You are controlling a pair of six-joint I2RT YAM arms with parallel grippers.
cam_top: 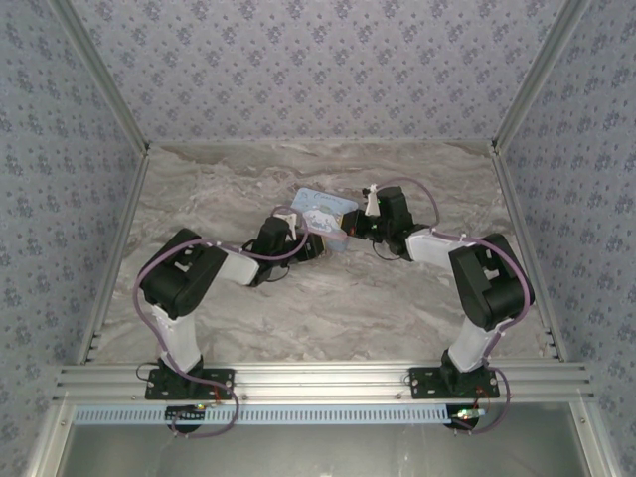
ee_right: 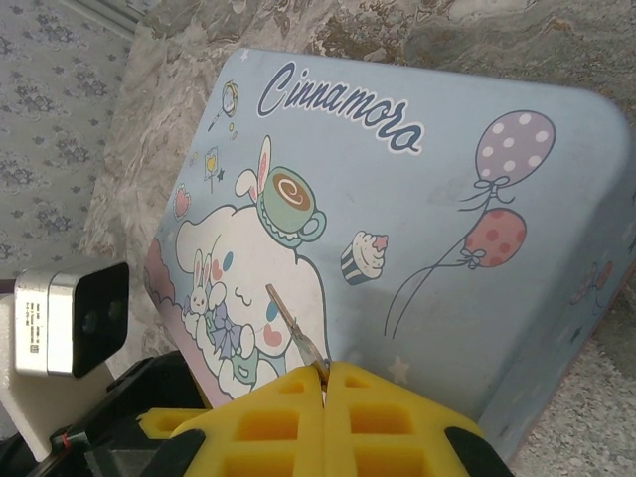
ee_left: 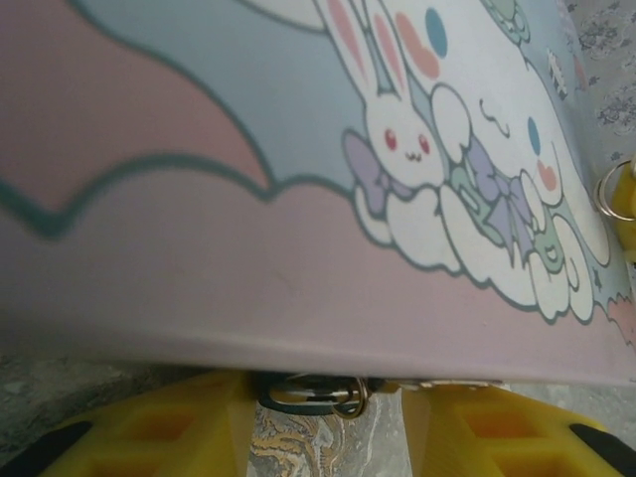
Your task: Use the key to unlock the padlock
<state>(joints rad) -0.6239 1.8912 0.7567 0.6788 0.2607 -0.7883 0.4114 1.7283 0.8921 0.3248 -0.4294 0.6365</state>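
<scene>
Carefully, we should square the thin metal key (ee_right: 291,320), pinched by the right pincer (ee_right: 324,374), to the tiny teal-blue padlock (ee_left: 303,395) sitting within the left pincer (ee_left: 328,422), whose grip we cannot tell.

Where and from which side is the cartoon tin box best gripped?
Likely the rim of the tin box that faces the left end effector, coming in low from that side: it lies flat, its lid too broad to span from above.
</scene>
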